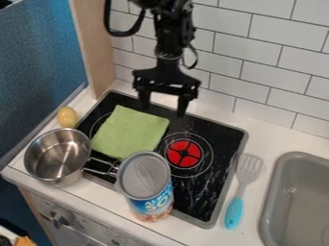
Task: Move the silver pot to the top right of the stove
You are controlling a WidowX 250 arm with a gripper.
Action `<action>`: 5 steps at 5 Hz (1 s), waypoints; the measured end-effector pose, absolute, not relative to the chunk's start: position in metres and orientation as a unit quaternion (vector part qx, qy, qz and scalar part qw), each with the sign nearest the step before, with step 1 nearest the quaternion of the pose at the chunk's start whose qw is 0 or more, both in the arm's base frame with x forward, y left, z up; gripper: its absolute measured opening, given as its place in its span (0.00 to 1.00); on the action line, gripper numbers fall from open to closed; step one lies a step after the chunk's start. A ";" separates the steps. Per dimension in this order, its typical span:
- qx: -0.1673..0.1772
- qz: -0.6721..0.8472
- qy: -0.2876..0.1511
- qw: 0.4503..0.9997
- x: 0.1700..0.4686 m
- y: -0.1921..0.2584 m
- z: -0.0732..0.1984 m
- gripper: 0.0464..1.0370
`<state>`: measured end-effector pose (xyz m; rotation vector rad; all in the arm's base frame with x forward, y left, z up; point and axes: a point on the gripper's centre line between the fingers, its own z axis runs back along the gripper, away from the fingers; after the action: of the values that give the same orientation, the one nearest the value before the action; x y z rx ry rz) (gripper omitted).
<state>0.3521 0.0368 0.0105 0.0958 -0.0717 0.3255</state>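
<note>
My gripper (164, 106) hangs over the back edge of the black stove (212, 192), its two fingers spread apart with nothing between them. The silver pot (56, 154) sits at the left front, on the white counter beside the stove's left edge. Its handle points right toward the can, and the handle's end is partly hidden there. The pot is well below and left of my gripper in the view, not touching it.
A green cloth (132, 130) lies on the stove's left part. A tall can (149, 187) stands at its front edge. A yellow potato-like object (67, 117) is behind the pot. Right of the stove are a blue-handled spatula (235, 211) and a grey sink (273, 192).
</note>
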 end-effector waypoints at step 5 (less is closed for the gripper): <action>0.027 0.292 -0.060 0.954 0.216 0.162 0.020 0.96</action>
<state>0.2161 0.1625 0.0203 0.0555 -0.1224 0.5927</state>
